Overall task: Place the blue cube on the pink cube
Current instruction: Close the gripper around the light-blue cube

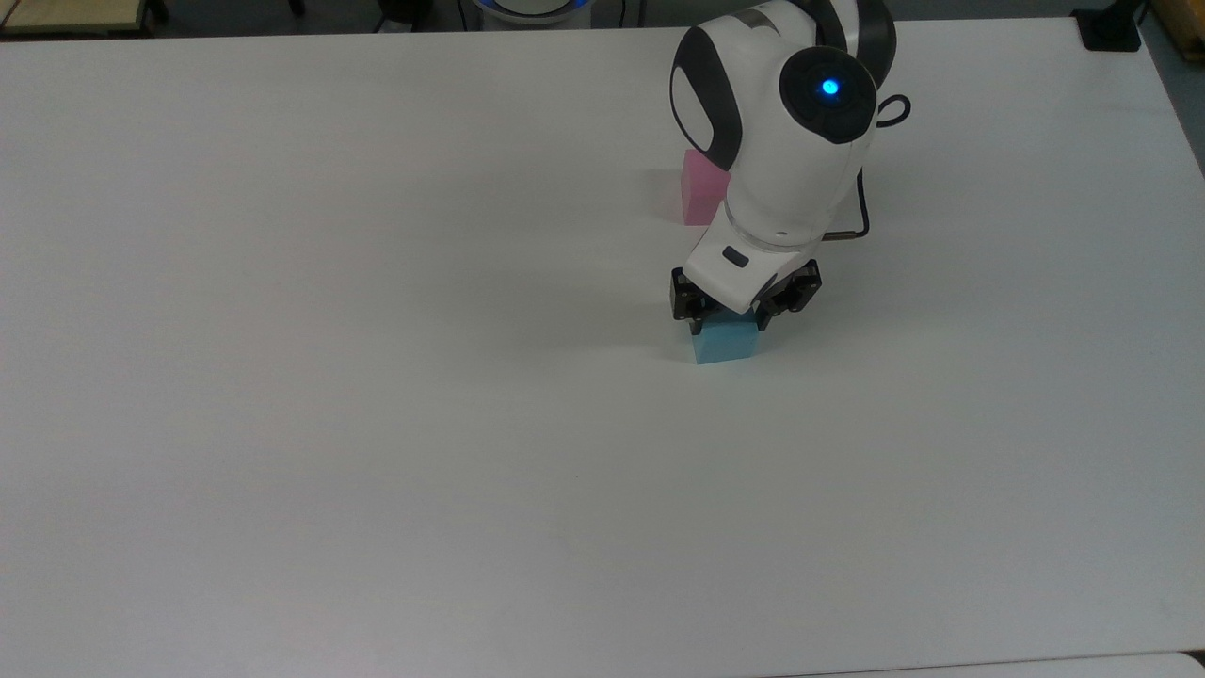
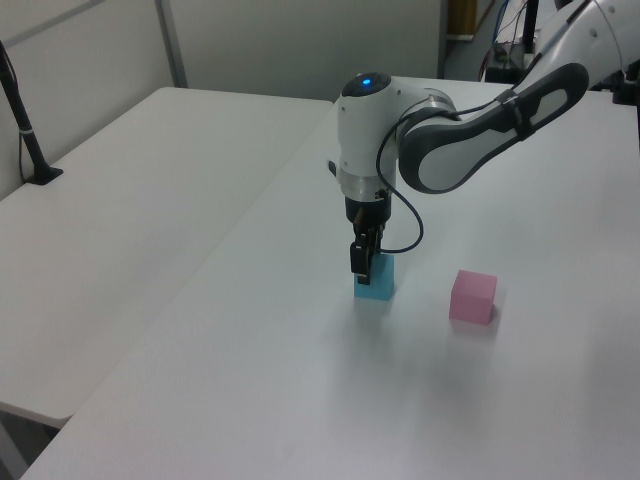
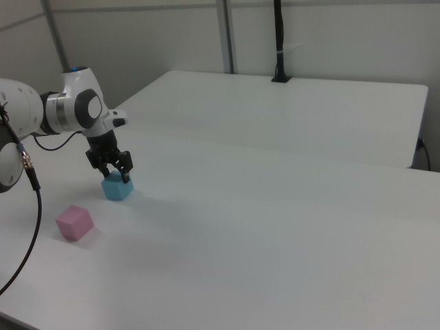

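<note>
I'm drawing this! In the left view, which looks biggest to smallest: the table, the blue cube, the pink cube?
1. The table, by far the largest.
2 and 3. The pink cube and the blue cube look about alike. The gripper hides part of the blue one, so I won't rank them.

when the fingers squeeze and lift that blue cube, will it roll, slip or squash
The blue cube has flat faces and sits square on the table, so it probably won't roll or tip. Its matte surface likely gives the gripper straddling it decent friction. It keeps crisp edges, so it looks stiff, though possibly foam; its weight is unclear, probably light.
</note>
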